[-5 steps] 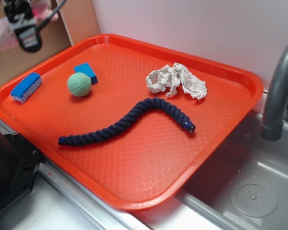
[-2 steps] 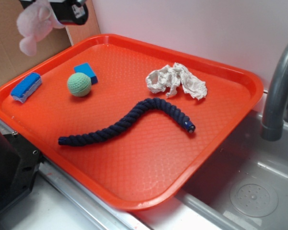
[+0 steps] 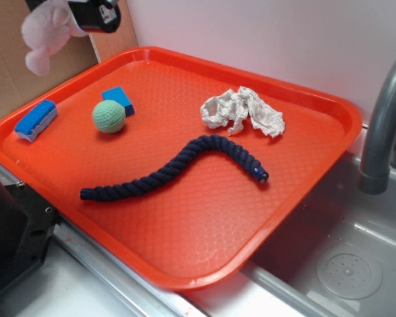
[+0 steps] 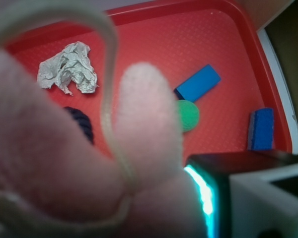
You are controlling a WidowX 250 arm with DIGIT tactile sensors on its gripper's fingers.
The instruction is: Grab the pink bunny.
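Your gripper (image 3: 86, 14) is clamped on the bunny (image 3: 45, 33), high over the tray (image 3: 204, 218); soft plush could slip free.

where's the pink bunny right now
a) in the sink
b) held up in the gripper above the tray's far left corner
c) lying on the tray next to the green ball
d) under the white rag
b: the pink bunny hangs from the gripper, lifted clear of the orange tray; the wrist view shows it filling the foreground.
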